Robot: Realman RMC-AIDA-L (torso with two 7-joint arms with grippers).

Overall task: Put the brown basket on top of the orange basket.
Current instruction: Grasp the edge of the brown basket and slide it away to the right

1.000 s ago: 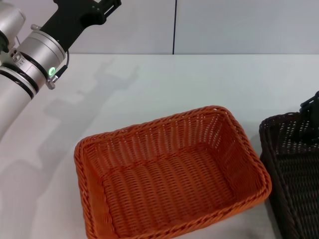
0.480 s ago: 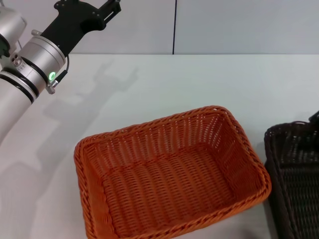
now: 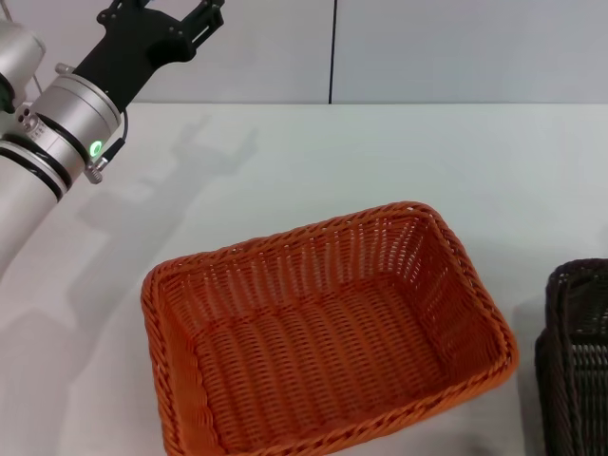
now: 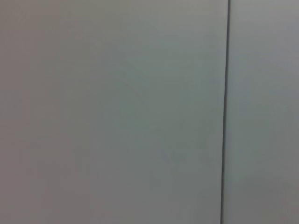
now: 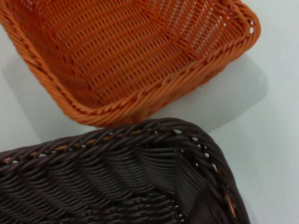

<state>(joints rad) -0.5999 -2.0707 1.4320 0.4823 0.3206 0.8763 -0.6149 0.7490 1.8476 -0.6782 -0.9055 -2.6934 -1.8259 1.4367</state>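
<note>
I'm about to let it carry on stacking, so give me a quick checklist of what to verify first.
1. Orange basket empty inside: ok.
2. Orange basket sits flat on the table: ok.
3. Brown basket over the orange one: not ok, it is off to the right side.
4. Right tool's hold on the brown basket: cannot tell, tool not seen.
5. Left tool out of the way: ok, raised at far left.

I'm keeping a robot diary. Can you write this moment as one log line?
brown basket: right of orange basket, not stacked | orange basket: empty, on table | left gripper: raised, far-left
</note>
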